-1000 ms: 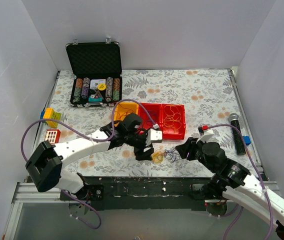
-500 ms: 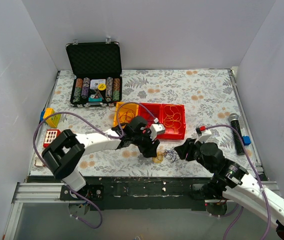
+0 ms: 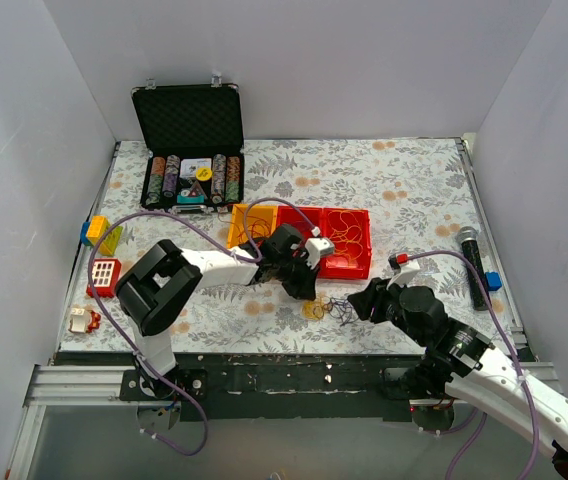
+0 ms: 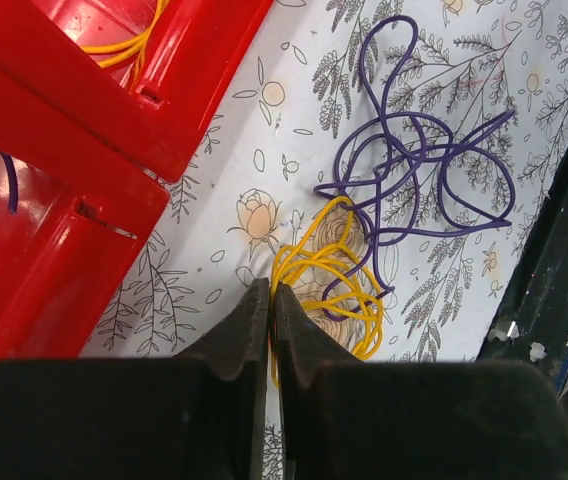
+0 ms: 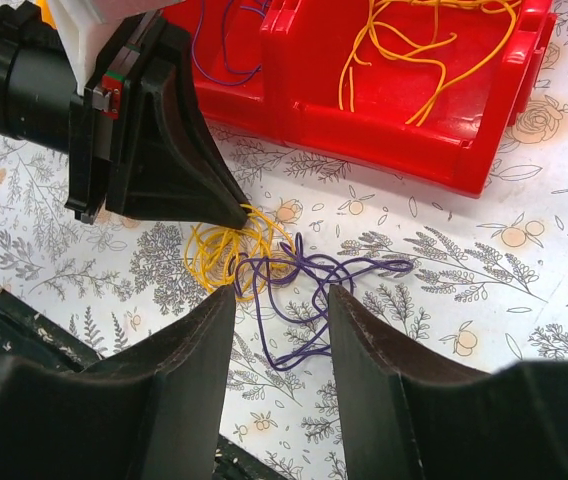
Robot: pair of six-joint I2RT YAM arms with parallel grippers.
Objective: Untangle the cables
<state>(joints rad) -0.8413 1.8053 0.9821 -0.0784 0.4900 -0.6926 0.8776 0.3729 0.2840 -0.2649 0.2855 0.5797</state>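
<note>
The cables lie tangled on the flowered table near its front edge: a yellow coil (image 3: 315, 310) (image 4: 329, 285) (image 5: 222, 258) linked with a looping purple cable (image 3: 343, 308) (image 4: 414, 175) (image 5: 316, 282). My left gripper (image 3: 310, 294) (image 4: 270, 292) (image 5: 240, 215) is shut at the coil's left rim, with a yellow strand pinched between its fingers. Just right of the tangle, my right gripper (image 3: 363, 301) (image 5: 282, 295) stands open above the purple loops, with nothing between its fingers.
A red bin (image 3: 349, 262) (image 5: 394, 150) just behind the tangle holds more yellow and purple wires, with an orange bin (image 3: 241, 222) beside it. An open poker-chip case (image 3: 189, 180) sits at the back left, toy blocks (image 3: 104, 272) at the left, a black cylinder (image 3: 475, 268) at the right. The dark front rail (image 4: 554, 250) is close.
My left gripper has moved right and down to the yellow coil and shut on a strand. My right gripper has stayed in place, still open.
</note>
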